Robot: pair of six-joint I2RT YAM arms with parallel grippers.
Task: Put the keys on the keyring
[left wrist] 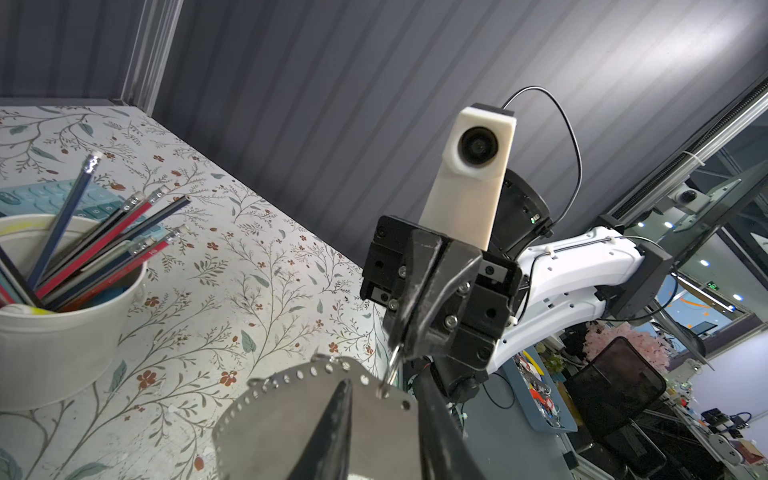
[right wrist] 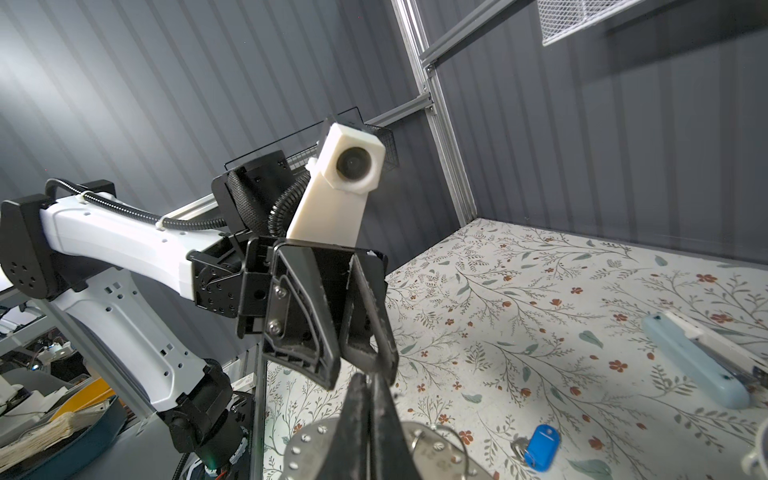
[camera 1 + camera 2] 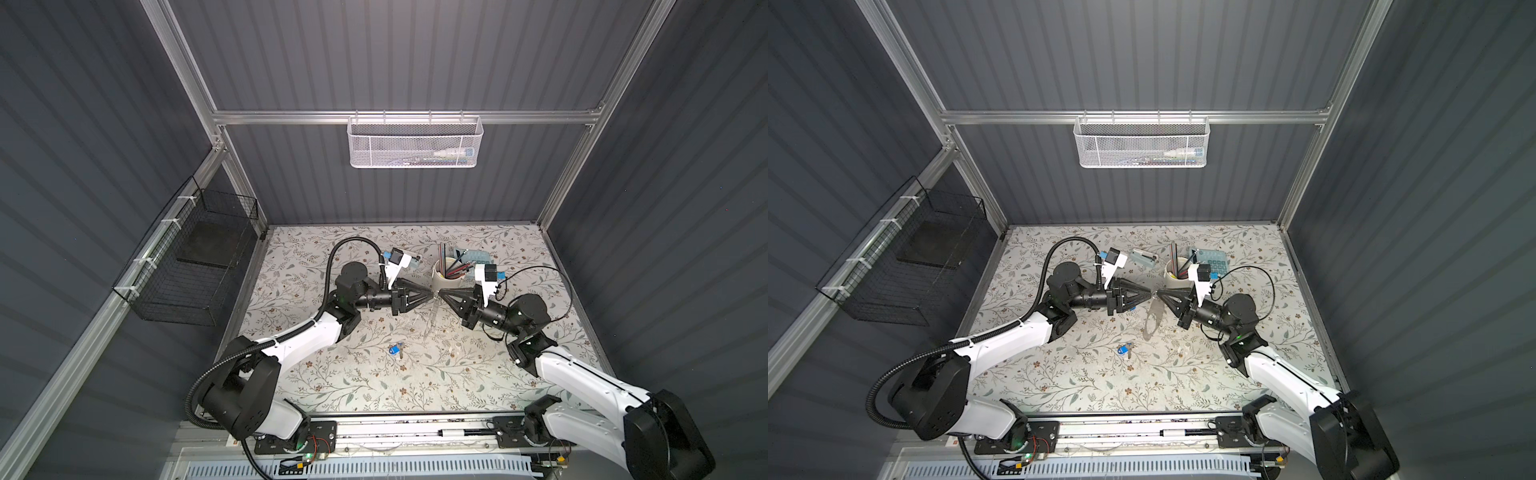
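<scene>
Beside the white pencil cup [image 1: 62,332], right gripper [image 1: 397,353] pinches the thin, hole-rimmed grey metal keyring [image 1: 270,415]; left gripper [image 3: 1148,292] straddles it, jaws slightly parted, contact unclear. One blue-tagged key [image 2: 540,446] lies well apart from it.

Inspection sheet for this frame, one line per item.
Surface: floral tabletop.
Job's things: keyring hanging above mid-table; one blue-tagged key on the tabletop; the other not made out.
Clutter: cup of pencils, stapler, calculator.
Grippers: right gripper shut at the keyring's rim; left gripper jaws apart beside it.
Cables: black cable looping by the right wrist; corrugated hose on the left arm.
Surroundings: white mesh basket on the rear rail, black wire basket on the side wall.
</scene>
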